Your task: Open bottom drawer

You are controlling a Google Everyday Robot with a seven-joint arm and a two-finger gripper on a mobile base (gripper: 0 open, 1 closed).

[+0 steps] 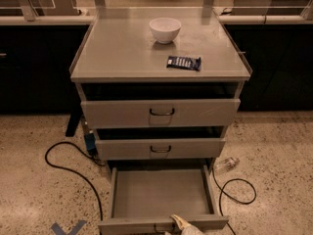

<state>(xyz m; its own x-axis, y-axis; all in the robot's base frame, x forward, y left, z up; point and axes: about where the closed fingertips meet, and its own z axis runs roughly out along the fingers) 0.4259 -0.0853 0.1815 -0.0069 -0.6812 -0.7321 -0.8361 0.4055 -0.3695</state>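
Note:
The grey metal cabinet [161, 58] stands in the middle of the view. Its bottom drawer [161, 192] is pulled far out, showing a plain grey empty tray; its front panel [132, 225] is at the bottom edge of the view. My gripper [182, 224] is a pale shape at the bottom edge, right at the centre of that front panel where the handle sits. The middle drawer [160, 149] and top drawer [160, 112] are each pulled out a little, with dark wire handles.
A white bowl [165, 29] and a dark blue packet [184, 62] lie on the cabinet top. Black cables [73, 170] loop on the speckled floor to both sides. A small clear bottle [226, 164] lies to the right. Blue tape [68, 227] marks the floor.

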